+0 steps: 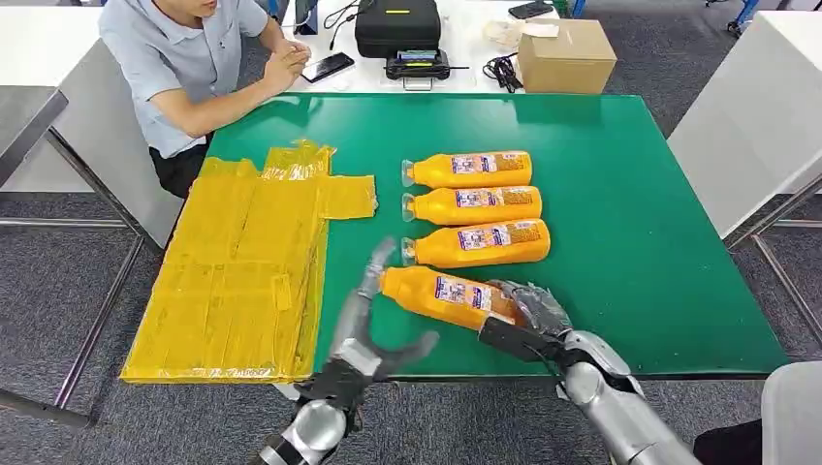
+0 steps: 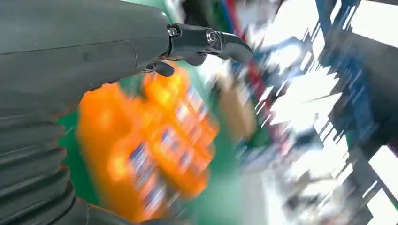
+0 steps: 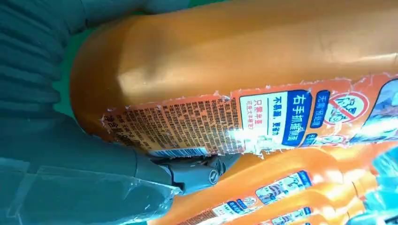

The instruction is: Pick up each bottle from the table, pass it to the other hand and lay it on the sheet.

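Three orange bottles (image 1: 469, 170) (image 1: 473, 204) (image 1: 480, 243) lie side by side on the green table (image 1: 620, 213), caps pointing left. My right hand (image 1: 528, 312) grips the base end of a fourth orange bottle (image 1: 441, 294), lifted near the table's front edge; its label (image 3: 263, 117) is close in the right wrist view. My left hand (image 1: 373, 320) is spread open just left of that bottle's neck, fingers up, not holding it. The left wrist view is blurred, with orange bottles (image 2: 150, 145) beyond the hand (image 2: 206, 44). A yellow sheet (image 1: 242, 271) covers the table's left part.
A person (image 1: 194, 68) sits at the far left corner, hands clasped. Behind the green table stand a cardboard box (image 1: 567, 56), a black case (image 1: 397, 24), a phone (image 1: 327, 67) and cables. A white table (image 1: 756, 126) stands to the right.
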### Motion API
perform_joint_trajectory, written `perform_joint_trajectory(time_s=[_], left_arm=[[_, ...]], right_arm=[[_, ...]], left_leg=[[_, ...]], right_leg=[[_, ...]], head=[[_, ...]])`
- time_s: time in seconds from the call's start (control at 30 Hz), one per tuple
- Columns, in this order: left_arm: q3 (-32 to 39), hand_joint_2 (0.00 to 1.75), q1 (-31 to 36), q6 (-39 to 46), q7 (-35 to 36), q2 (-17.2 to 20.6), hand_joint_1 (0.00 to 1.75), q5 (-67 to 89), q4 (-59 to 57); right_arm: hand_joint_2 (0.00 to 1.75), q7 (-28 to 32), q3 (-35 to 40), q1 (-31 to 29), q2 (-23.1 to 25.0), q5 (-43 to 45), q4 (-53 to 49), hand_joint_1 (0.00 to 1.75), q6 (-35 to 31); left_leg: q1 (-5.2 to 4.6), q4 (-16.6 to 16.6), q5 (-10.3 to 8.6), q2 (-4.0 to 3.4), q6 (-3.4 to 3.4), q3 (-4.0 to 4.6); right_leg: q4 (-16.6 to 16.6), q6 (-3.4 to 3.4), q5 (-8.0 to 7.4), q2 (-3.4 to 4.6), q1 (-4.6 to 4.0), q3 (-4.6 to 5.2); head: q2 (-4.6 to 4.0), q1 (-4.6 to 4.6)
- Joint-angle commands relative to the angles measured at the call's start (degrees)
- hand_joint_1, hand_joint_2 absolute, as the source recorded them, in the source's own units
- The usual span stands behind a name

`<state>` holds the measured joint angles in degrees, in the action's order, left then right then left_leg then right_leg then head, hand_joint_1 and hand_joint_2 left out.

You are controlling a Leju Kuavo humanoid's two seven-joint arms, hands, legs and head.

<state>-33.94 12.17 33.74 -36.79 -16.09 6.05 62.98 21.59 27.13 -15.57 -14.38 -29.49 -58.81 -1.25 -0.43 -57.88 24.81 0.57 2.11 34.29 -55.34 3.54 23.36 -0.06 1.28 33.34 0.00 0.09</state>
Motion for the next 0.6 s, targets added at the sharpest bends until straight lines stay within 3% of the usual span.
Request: perform_joint_trajectory(time_s=[0.03,0.27,0.43,0.6], left_arm=[[4.8,1.75,-2.2,1.8,-3.2,0.7,0.00,-5.5,6.9],[4.8,1.75,-2.2,1.8,-3.2,0.7,0.00,-5.5,6.9],[5.5,1.75,-6.2,0.2,-3.2,1.4,0.00,-13.3,17.0],[5.1,1.75,-13.3,1.3,-3.2,4.0,0.00,-9.3,28.5]], right_arm=[[1.75,-0.2,-5.2,2.5,2.8,0.7,-3.0,1.75,-0.6],[1.75,-0.2,-5.2,2.5,2.8,0.7,-3.0,1.75,-0.6],[1.75,-0.9,-9.5,3.7,4.8,2.4,-5.1,1.75,-2.0],[1.75,-1.0,-12.8,6.9,4.4,2.8,-7.8,1.75,-2.7]], left_leg=[[0.09,0.0,0.11,-0.13,-0.15,-0.16],[0.04,0.0,0.06,-0.09,-0.10,-0.06],[0.05,0.0,0.12,-0.14,-0.14,-0.06],[0.04,0.0,0.11,-0.15,-0.12,-0.11]], right_leg=[[0.0,-0.19,0.07,0.09,-0.10,-0.13],[0.0,-0.14,0.02,0.07,-0.04,-0.05],[0.0,-0.17,0.07,0.11,-0.06,-0.04],[0.0,-0.14,0.07,0.13,-0.04,-0.07]], head=[[0.00,-0.02],[0.00,-0.02],[0.00,0.00],[0.00,-0.04]])
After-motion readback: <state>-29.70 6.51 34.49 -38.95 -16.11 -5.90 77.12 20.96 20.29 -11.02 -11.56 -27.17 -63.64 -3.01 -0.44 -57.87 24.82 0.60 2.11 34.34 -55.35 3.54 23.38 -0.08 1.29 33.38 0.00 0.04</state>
